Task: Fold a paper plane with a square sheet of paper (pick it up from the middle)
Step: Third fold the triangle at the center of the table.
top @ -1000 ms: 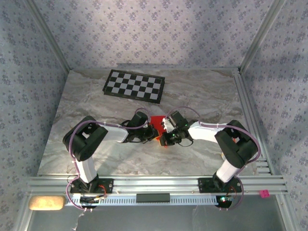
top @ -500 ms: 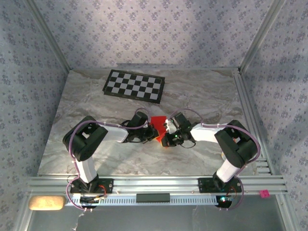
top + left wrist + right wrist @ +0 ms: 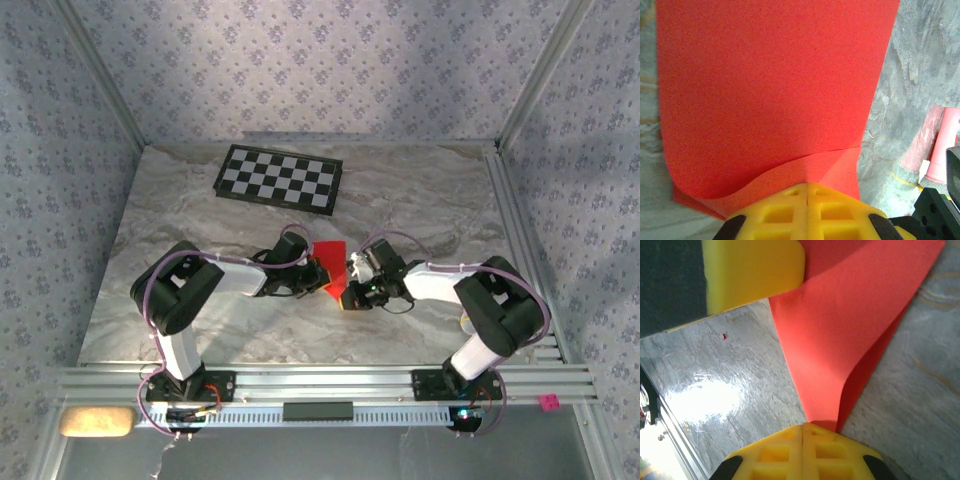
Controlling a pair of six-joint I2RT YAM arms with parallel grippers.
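Folding step: by judgement an early fold, with the sheet bent over on itself and gripped from two sides; no dart shape yet.
Place of the sheet: square sheet of paper (image 3: pixel 331 258) near the middle of the desk (image 3: pixel 430 200), between the two arms, well apart from the checkerboard (image 3: pixel 280 178) at the far side. Seems partly raised off the marble, but cannot tell how much.
Left claw (image 3: pixel 807 192): clenched on one edge of the red sheet, yellow pads pressed together, a curved flap lying just beside them.
Right claw (image 3: pixel 803 432): clenched as well, gripping the narrow end where two layers meet.
Long axis: in the top view roughly from far to near, slanted a little to the right at the near end.
Pointing: narrowest at the right claw and widening away from it; broad flat side stretched out in front of the left claw.
Next move, as a guess: bringing the two layers edge to edge, then laying them on the desk and pressing the crease flat. Calls for slow, matched motion of both arms, otherwise risk of a tear or a crooked crease.
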